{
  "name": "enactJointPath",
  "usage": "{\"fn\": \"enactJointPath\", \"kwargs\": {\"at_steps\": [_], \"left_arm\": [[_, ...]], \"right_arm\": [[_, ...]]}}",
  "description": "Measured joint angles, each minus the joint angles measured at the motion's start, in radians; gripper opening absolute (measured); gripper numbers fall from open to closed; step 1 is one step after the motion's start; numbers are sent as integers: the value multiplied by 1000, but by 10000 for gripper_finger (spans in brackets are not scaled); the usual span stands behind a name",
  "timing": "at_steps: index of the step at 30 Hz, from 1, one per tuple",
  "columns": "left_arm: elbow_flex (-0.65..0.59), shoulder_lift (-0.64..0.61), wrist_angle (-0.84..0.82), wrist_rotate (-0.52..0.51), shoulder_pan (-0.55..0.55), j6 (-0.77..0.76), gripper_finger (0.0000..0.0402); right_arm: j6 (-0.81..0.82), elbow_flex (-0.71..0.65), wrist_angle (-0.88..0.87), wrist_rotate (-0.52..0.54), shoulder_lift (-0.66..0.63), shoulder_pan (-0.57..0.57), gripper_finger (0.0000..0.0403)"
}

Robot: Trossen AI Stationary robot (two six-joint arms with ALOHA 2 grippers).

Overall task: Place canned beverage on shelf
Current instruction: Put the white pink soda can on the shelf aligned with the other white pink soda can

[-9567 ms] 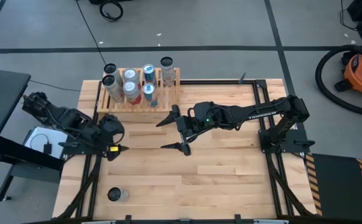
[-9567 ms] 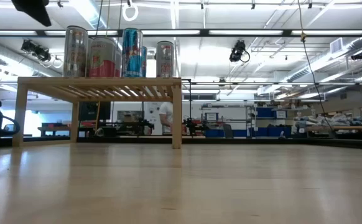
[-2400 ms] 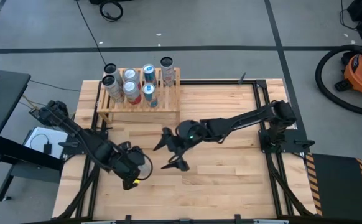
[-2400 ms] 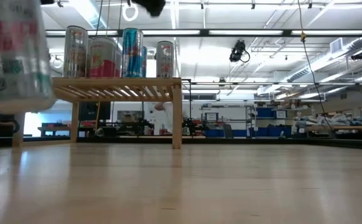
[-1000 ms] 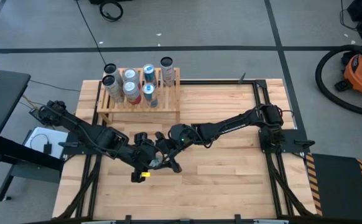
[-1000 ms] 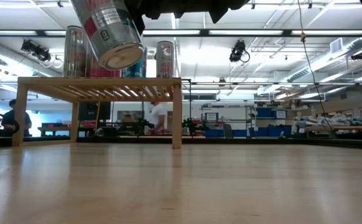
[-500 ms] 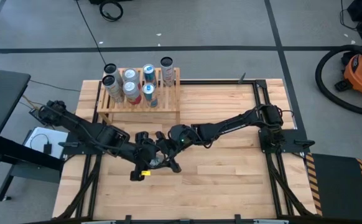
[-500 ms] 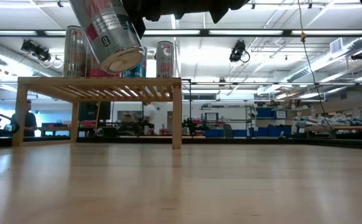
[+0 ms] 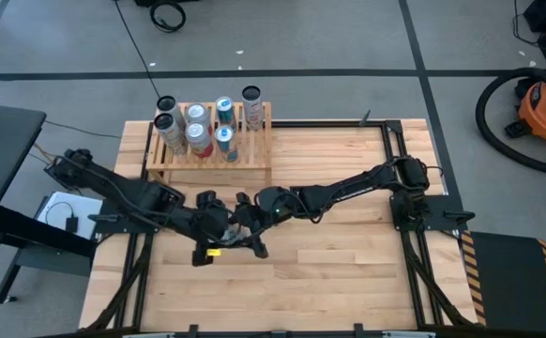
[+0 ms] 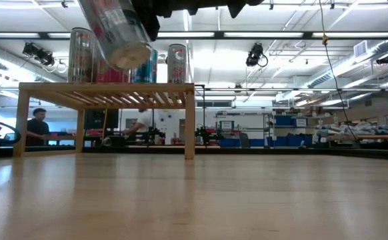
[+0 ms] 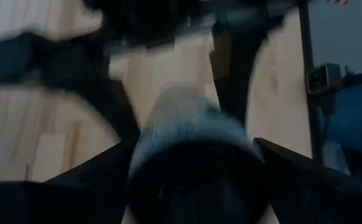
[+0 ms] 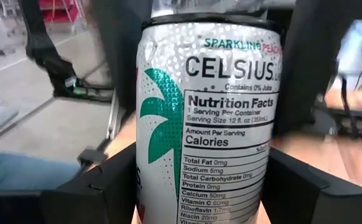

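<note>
celsius can (image 12: 206, 124), held tilted above the tabletop (image 9: 348, 272) centre, has crept up and toward nine o'clock in half a second. right end effector grips it; left end effector brackets it, fingers apart. handover pending; shelf (image 9: 207, 155) waits at eleven o'clock.

A silver Celsius can (image 12: 209, 124) hangs tilted above the table, forward of the pale slatted shelf (image 9: 209, 153).

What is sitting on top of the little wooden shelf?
Shiny drink cans stand upright on the shelf. The high view shows about seven, bunched together. From the low view, the front ones hide those behind.
</note>
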Motion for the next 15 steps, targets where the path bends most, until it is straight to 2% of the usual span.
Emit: {"fn": "enactJointPath", "kwargs": {"at_steps": [8,15], "left_arm": [[0,-63,-16,-2,-4,-14,315],[0,-128,-101,-26,-9,-33,315]], "right_arm": [[3,-3,-26,8,-14,-6,275],[-63,-4,-92,166,-88,-22,274]]}}
